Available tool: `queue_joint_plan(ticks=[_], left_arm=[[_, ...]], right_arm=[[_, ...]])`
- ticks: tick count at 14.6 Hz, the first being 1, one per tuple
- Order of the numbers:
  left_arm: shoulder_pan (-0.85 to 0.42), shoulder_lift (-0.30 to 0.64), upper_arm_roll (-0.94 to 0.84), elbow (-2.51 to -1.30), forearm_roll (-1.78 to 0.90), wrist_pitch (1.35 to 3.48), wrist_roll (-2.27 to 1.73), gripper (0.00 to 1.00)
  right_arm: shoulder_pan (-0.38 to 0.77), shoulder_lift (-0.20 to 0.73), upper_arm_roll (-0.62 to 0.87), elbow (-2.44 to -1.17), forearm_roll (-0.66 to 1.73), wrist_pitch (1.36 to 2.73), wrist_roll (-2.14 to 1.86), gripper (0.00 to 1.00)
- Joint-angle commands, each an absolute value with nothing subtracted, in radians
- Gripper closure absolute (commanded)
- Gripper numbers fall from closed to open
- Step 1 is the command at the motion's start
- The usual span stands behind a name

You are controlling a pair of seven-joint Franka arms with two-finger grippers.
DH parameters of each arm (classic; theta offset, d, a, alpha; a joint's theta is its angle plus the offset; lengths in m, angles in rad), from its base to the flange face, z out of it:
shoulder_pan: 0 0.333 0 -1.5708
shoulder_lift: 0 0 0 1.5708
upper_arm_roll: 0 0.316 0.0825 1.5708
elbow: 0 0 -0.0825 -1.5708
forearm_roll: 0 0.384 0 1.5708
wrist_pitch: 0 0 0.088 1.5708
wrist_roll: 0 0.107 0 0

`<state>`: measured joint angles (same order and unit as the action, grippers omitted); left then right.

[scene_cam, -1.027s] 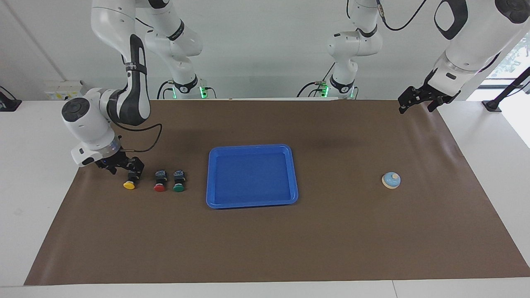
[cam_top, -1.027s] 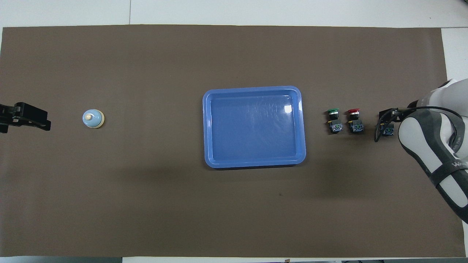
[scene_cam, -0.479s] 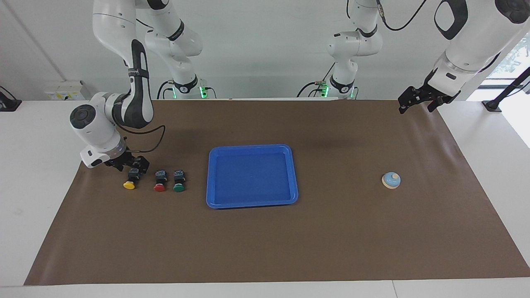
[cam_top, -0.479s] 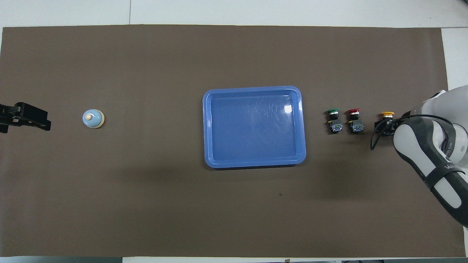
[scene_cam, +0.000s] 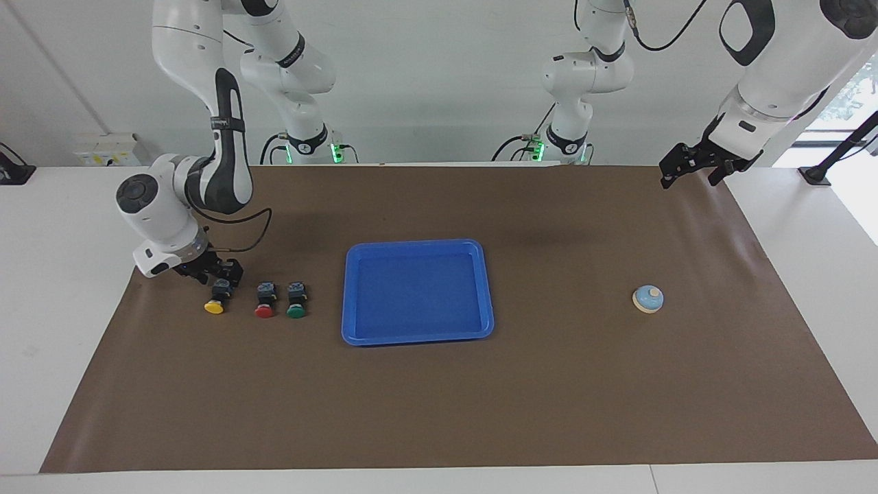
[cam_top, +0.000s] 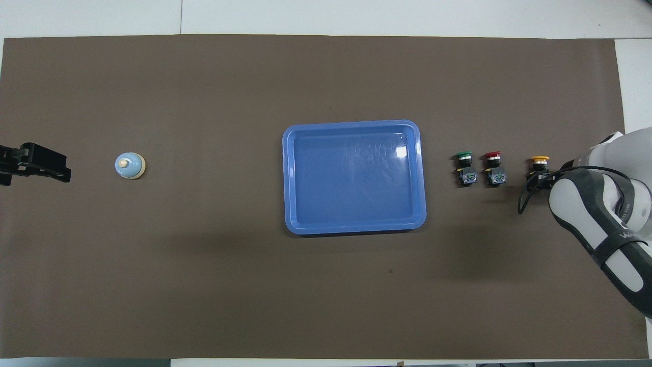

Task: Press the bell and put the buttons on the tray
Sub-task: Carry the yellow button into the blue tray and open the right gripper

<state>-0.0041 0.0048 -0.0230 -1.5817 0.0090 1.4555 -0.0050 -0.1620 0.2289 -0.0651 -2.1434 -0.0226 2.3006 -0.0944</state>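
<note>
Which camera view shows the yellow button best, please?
The facing view: the yellow button shows its cap and part of its black body, with the right end effector down at it. In the overhead view, the yellow button shows its cap and part of its body; the arm covers the rest.

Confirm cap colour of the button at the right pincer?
Yellow; it shows best in the facing view.

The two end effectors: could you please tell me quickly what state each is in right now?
Left end effector: open, empty, raised over the mat's edge, waiting.
Right end effector: down at the yellow button's black body; grip cannot be told.
</note>
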Motion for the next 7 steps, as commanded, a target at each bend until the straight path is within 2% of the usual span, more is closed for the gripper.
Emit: queue_joint_plan(ticks=[1,4,7], left_arm=[[0.0,-0.023,-0.021,-1.617,-0.006,1.477,-0.015,0.0],[0.0,-0.023,-0.021,-1.617,-0.005,1.477,-0.015,0.0],[0.0,-0.023,-0.021,-1.617,-0.006,1.477,-0.015,0.0]], right_arm=[[-0.167,0.218,-0.055,-2.157,-0.009,2.322,-0.121,1.0],[-0.144,0.213,-0.045,-2.082,-0.009,2.283,-0.117,1.0],[-0.06,0.215,-0.04,-1.913,0.014,2.078,0.007,1.0]])
